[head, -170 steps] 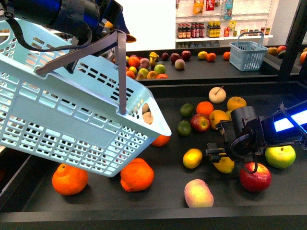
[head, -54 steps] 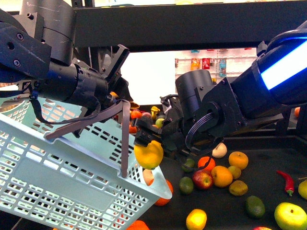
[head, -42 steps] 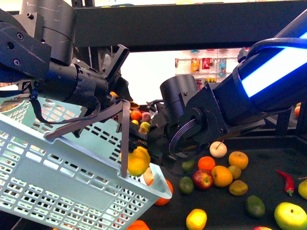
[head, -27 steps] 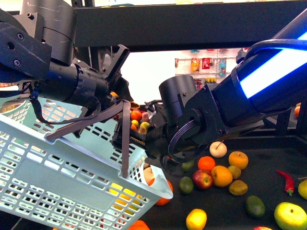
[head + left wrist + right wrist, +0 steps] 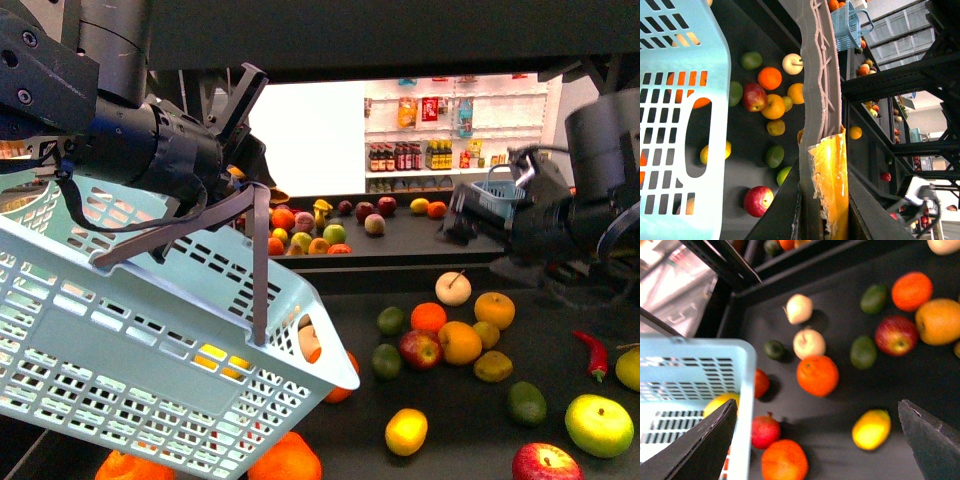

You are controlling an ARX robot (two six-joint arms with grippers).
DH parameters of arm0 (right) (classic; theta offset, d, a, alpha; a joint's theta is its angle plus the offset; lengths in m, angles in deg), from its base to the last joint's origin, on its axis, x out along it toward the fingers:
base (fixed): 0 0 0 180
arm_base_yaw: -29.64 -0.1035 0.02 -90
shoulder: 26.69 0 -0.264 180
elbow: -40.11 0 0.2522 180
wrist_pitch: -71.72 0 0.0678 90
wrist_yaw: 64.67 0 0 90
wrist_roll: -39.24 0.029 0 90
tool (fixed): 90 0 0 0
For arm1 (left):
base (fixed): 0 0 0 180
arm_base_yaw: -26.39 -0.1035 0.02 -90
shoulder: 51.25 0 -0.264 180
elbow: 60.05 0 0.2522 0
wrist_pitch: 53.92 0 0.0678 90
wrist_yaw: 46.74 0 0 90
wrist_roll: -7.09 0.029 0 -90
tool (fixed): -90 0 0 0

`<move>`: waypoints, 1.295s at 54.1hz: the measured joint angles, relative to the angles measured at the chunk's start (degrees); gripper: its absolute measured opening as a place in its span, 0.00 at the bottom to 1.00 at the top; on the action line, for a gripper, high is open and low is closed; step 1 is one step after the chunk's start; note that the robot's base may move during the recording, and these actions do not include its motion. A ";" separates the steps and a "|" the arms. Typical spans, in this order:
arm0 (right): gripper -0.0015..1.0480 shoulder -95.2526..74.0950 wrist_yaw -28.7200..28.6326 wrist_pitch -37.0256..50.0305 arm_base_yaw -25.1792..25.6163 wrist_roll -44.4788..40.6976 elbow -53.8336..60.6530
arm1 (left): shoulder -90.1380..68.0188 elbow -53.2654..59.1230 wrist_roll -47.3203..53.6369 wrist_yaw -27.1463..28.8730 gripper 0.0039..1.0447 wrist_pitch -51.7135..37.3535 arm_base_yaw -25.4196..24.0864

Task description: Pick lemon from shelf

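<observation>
My left gripper (image 5: 228, 178) is shut on the grey handle (image 5: 258, 262) of a light blue basket (image 5: 120, 330), held tilted above the shelf's black tray deck (image 5: 470, 445). In the left wrist view the handle (image 5: 819, 75) runs between my fingers. A lemon (image 5: 222, 358) lies inside the basket and shows yellow through the slots; it also shows in the right wrist view (image 5: 721, 404). My right gripper (image 5: 470, 215) is open and empty, up at the right, apart from the basket. Its jaws (image 5: 817, 407) stand wide over the deck. Another lemon (image 5: 406, 432) lies on the deck (image 5: 920, 375).
Oranges, apples, limes and a red chili (image 5: 590, 355) lie scattered over the deck. A second blue basket (image 5: 497, 197) stands on the back stand behind my right gripper. White wall shelves of bottles (image 5: 420, 150) are far back. A black frame beam (image 5: 400, 40) runs overhead.
My right gripper carried the lemon to the basket's rim, let it go into the basket, then drew back to the right, open. The left gripper and basket stayed nearly still.
</observation>
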 joint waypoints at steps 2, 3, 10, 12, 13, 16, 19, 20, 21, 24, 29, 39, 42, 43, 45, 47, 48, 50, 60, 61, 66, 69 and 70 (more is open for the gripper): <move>0.93 -0.94 0.37 0.02 0.02 -0.79 0.46 | 0.00 0.00 -0.02 -0.04 0.13 0.00 0.00; 0.93 -2.01 0.59 0.04 -0.04 -1.57 0.83 | 0.00 0.00 -0.02 -0.07 0.13 0.00 0.00; 0.93 -8.48 3.54 0.44 -1.75 -4.28 1.18 | 0.00 0.00 -0.02 -0.26 0.13 0.00 0.00; 0.93 -10.97 4.42 0.44 -2.54 -4.87 0.79 | 0.00 0.00 -0.02 -0.20 0.13 0.00 0.00; 0.93 -11.63 4.68 0.42 -2.73 -5.01 0.61 | 0.00 0.02 -0.02 -0.13 0.13 0.00 0.00; 0.93 -15.02 6.38 -0.11 -3.69 -5.66 -0.83 | 0.00 0.00 -0.02 -0.04 0.13 0.00 0.00; 0.93 -19.02 8.41 -1.73 -4.63 -6.25 -3.61 | 0.00 0.00 -0.02 -0.09 0.13 0.00 0.00; 0.93 -19.69 8.70 -2.03 -4.79 -6.29 -4.13 | 0.00 0.00 0.00 -0.09 0.13 0.00 0.00; 0.93 -20.94 9.20 -2.64 -5.03 -6.29 -5.29 | 0.00 0.00 0.00 -0.09 0.13 0.00 0.00; 0.93 -24.00 10.45 -4.35 -5.62 -6.32 -8.50 | 0.00 0.00 0.02 -0.07 0.13 0.00 0.00; 0.93 -28.59 12.98 -8.00 -6.21 -6.34 -14.67 | 0.00 0.00 -0.02 -0.04 0.13 0.00 0.00; 0.93 -40.44 16.92 -16.74 -6.47 -7.26 -32.87 | 0.00 0.00 -0.02 -0.07 0.13 0.00 0.00; 0.93 -43.34 17.46 -19.23 -6.47 -7.48 -37.62 | 0.00 0.00 -0.02 -0.09 0.13 0.00 0.00; 0.93 -43.95 17.57 -19.71 -6.47 -7.48 -38.58 | 0.00 0.00 0.00 -0.09 0.13 0.00 0.00; 0.93 -45.51 17.64 -20.92 -6.47 -7.43 -41.09 | 0.00 0.02 0.00 -0.09 0.13 0.00 0.00; 0.93 -47.67 17.73 -22.64 -6.47 -7.17 -44.70 | 0.00 0.00 -0.02 -0.09 0.13 0.00 0.00; 0.93 -49.00 17.73 -23.78 -6.47 -6.93 -46.88 | 0.00 0.00 0.00 -0.09 0.13 0.00 0.00; 0.93 -51.04 17.55 -25.62 -6.51 -6.40 -50.40 | 0.00 0.00 0.00 -0.07 0.13 0.00 0.00; 0.93 -60.46 16.96 -35.67 -7.06 -4.98 -68.46 | 0.00 0.00 -0.02 -0.09 0.13 0.00 0.00; 0.93 -60.46 16.96 -35.67 -7.06 -4.98 -68.46 | 0.00 0.00 -0.02 -0.11 0.13 0.00 0.00; 0.93 -63.34 17.53 -38.03 -7.45 -4.96 -73.05 | 0.00 0.02 -0.02 -0.09 0.13 0.00 0.00; 0.93 -65.40 17.70 -39.36 -7.58 -4.92 -75.69 | 0.00 0.00 -0.02 -0.07 0.13 0.00 0.00; 0.93 -65.94 17.84 -39.63 -7.63 -5.03 -76.63 | 0.00 0.00 -0.02 -0.09 0.13 0.00 0.00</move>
